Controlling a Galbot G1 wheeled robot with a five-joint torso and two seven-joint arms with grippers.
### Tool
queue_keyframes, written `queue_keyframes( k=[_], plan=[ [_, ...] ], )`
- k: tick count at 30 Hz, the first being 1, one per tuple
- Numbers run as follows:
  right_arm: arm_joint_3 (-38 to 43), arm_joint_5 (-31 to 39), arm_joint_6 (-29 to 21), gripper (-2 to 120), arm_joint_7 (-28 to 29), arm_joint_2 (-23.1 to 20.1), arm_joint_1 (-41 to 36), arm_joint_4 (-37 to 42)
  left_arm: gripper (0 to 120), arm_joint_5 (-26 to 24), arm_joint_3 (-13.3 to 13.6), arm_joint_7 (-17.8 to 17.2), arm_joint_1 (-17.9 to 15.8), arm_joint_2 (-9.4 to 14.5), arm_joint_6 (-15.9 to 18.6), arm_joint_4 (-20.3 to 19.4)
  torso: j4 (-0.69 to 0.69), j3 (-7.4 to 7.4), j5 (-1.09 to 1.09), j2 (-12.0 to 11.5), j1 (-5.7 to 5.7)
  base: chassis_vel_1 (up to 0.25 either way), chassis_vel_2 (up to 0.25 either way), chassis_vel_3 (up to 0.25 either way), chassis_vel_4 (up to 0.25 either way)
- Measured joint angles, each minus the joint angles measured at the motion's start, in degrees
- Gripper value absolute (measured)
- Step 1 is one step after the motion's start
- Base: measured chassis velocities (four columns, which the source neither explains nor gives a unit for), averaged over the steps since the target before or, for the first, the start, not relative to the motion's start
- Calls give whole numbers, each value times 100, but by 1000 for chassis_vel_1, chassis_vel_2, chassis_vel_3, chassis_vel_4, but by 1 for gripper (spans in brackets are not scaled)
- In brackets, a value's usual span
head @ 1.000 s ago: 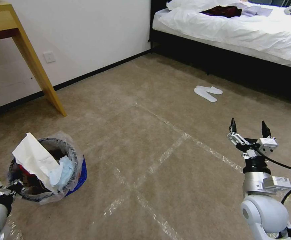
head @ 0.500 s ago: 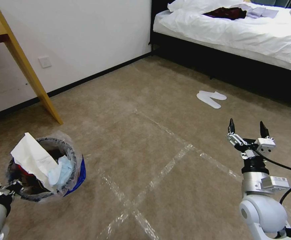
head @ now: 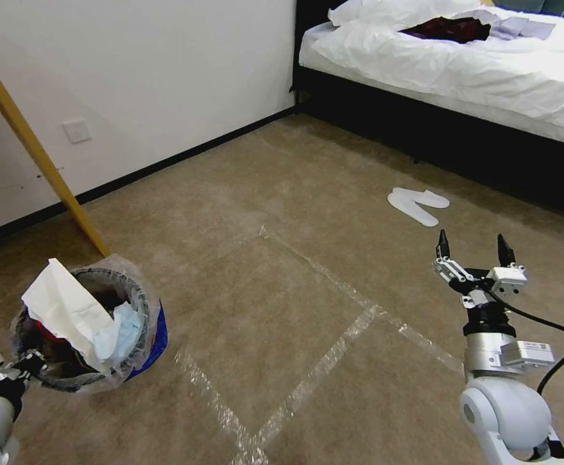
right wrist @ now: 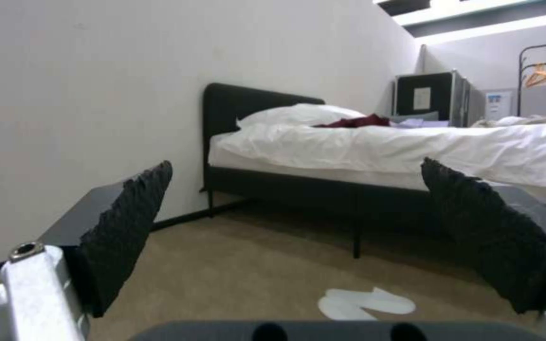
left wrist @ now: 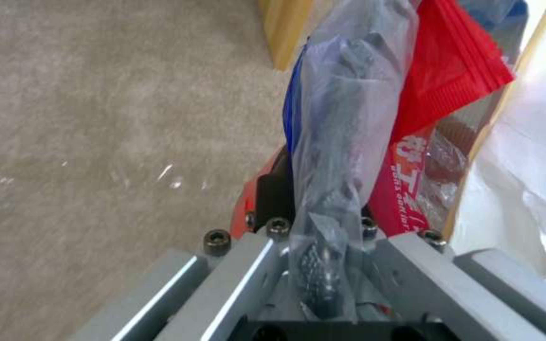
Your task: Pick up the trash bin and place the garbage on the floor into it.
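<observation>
One small trash bin (head: 82, 329), light and bendy with a slippery bag, hangs low at the robot's left, pinched tight by its rim in the left gripper (left wrist: 323, 265), while the right gripper (head: 472, 255) waits wide open, holding nothing.

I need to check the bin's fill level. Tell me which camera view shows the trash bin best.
The head view: the whole trash bin shows, stuffed with tissue and a blue mask, the left gripper clamped on its rim. The left wrist view shows a close slice of its bagged rim. The right wrist view faces the bed.
</observation>
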Motion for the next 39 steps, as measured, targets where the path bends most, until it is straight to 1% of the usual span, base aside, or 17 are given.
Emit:
queue_keyframes(
  k=[22, 39],
  plan=[
    [-212, -83, 3, 100, -9, 14, 105, -148, 1, 56, 8, 3, -12, -10, 11, 72, 0, 0, 1, 0, 1, -160, 163, 165, -157],
    [-213, -150, 31, 100, -9, 48, 57, -111, 1, 53, 2, 15, 28, 5, 8, 20, 0, 0, 0, 0, 1, -169, 168, 163, -160]
  ],
)
